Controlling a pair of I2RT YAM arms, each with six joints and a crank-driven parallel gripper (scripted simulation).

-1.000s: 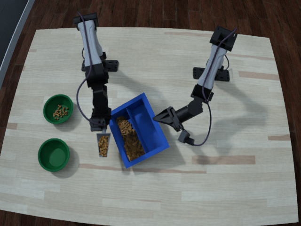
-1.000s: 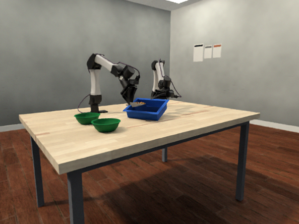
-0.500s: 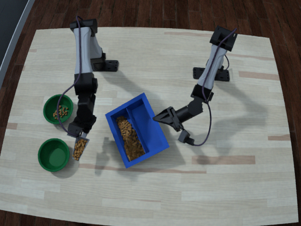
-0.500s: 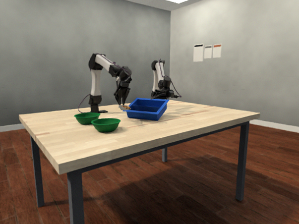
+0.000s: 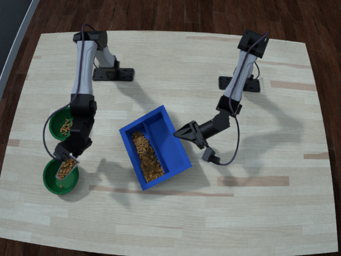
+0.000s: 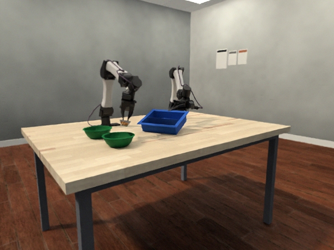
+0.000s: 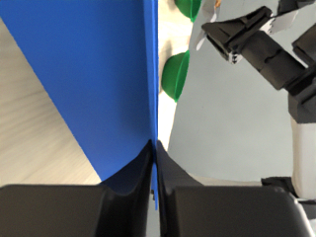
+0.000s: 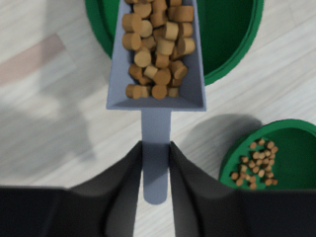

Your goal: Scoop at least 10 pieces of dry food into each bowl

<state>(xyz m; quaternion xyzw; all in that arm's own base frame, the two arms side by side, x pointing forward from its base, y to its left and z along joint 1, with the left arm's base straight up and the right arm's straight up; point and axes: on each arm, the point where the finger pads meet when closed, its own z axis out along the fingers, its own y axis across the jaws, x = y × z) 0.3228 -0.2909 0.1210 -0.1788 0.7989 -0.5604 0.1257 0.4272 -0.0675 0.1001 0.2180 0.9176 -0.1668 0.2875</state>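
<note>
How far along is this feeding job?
Looks half done: one green bowl shows well over ten pieces. In hand: the right gripper holds a loaded scoop above the other bowl, where one piece is visible. Left: fill that one, free the box from the left gripper and leave it flat, then lay the emptied scoop on the table.
</note>
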